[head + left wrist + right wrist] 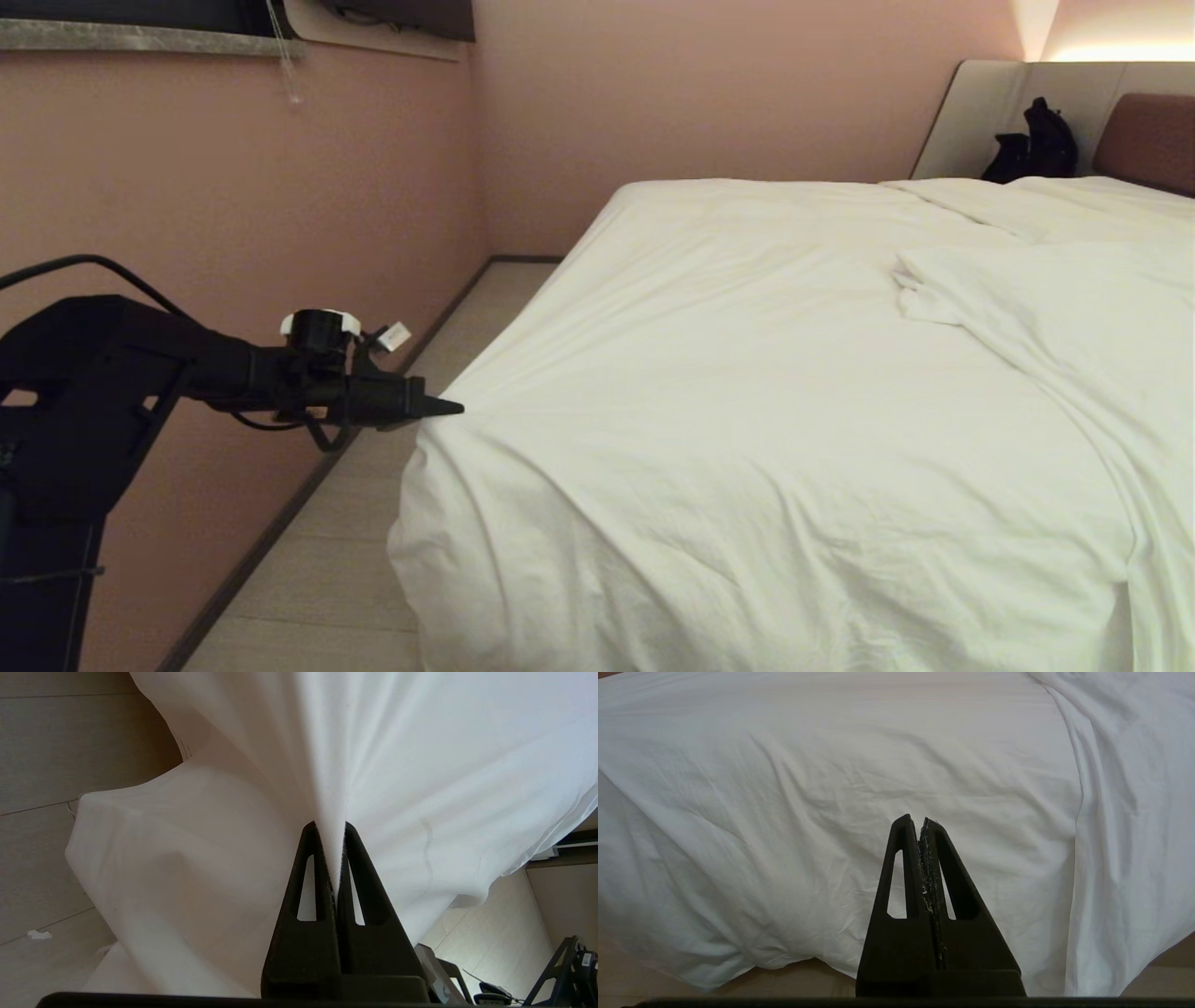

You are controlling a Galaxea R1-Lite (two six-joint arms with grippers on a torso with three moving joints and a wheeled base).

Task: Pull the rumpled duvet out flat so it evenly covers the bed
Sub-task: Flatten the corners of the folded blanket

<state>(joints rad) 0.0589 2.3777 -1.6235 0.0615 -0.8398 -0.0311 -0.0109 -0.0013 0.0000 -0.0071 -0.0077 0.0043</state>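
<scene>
A: Where is the duvet (747,373) held?
B: A fold is pinched between the left gripper (331,828) fingers, at the bed (1144,135) corner.
A: The right gripper (920,821)?
B: Closed, empty (duvet spread beyond its tips).

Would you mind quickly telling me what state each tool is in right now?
Left tool: closed, pinching a fold of the duvet at the bed's near left corner.
Right tool: closed, holding nothing, in front of the duvet.
</scene>
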